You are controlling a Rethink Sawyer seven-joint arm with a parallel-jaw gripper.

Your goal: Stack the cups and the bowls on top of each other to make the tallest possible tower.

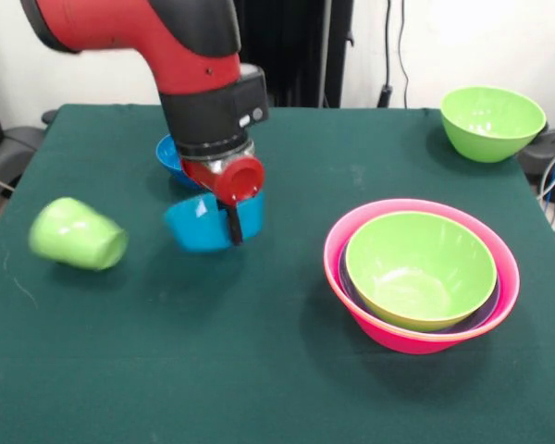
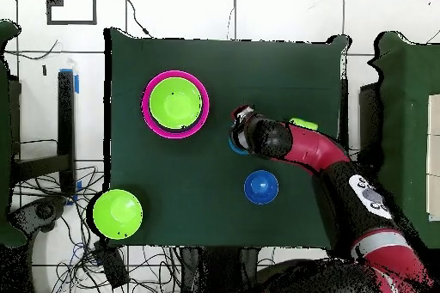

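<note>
Only overhead, second blue bowl (image 2: 260, 187) fully exposed.

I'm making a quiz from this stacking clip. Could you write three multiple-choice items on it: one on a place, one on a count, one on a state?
1. Where does the lone green bowl stand?
A. at a table corner
B. inside the pink bowl
C. under the arm

2. How many blue bowls show in the overhead view?
A. one
B. two
C. four

3. How is the light-green cup lying?
A. upright
B. on its side
C. nested in a bowl

Answers: 1 A, it sits apart at the corner. 2 B, one stands free, one is at the gripper. 3 B, its side rests on the cloth.
</note>
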